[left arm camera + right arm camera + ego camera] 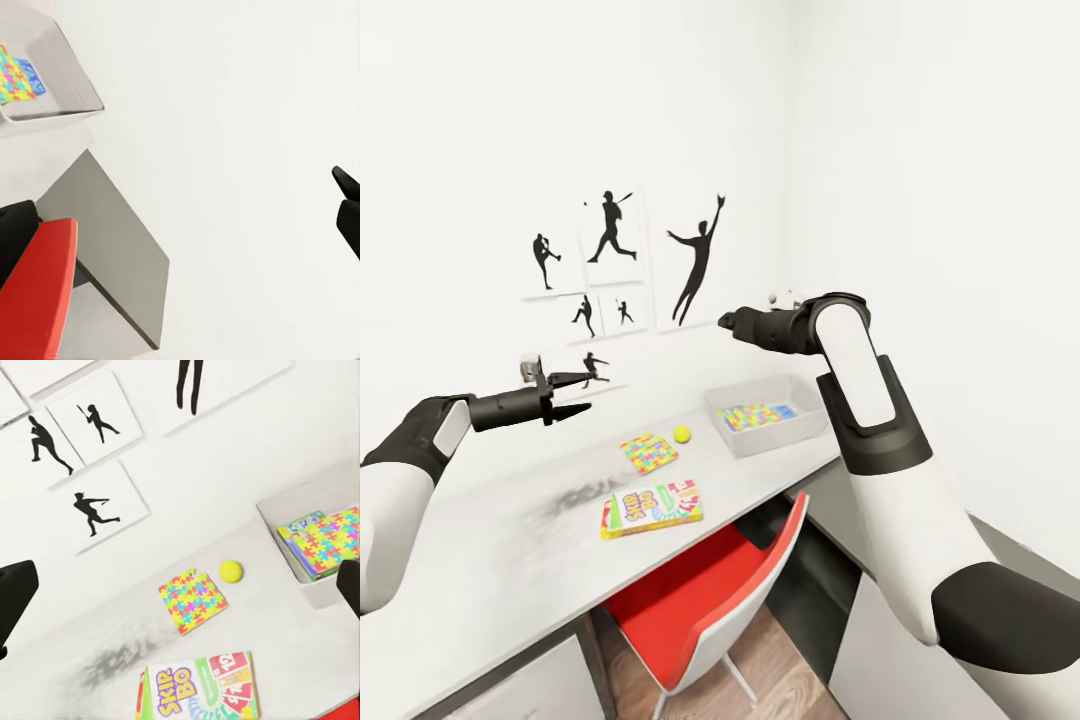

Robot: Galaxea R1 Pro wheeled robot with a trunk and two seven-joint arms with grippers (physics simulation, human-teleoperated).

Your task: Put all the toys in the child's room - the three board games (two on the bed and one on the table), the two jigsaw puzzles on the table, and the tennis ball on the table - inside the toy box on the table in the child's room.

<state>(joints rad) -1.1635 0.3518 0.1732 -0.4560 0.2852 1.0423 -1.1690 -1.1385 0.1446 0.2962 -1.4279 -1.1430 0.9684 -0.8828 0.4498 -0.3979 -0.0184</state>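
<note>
On the table (510,540) lie the SKIP-BO board game (651,508) (201,687), the smaller jigsaw puzzle (649,451) (192,601) and the tennis ball (682,434) (231,571). The toy box (800,432) (311,585) (64,112) stands to their right and holds the larger jigsaw puzzle (752,415) (337,536) (16,75), which lies on a green-edged box. My left gripper (578,394) hovers open and empty above the table's left part. My right gripper (726,321) is open and empty, high up in front of the toy box. Its fingertips (15,600) frame the table toys.
A red chair (700,600) (37,292) is tucked under the table's front edge. Black sports silhouettes (610,260) hang on the white wall behind. A white drawer unit (530,690) sits under the table at left. A lower grey cabinet top (1010,545) (112,247) is at right.
</note>
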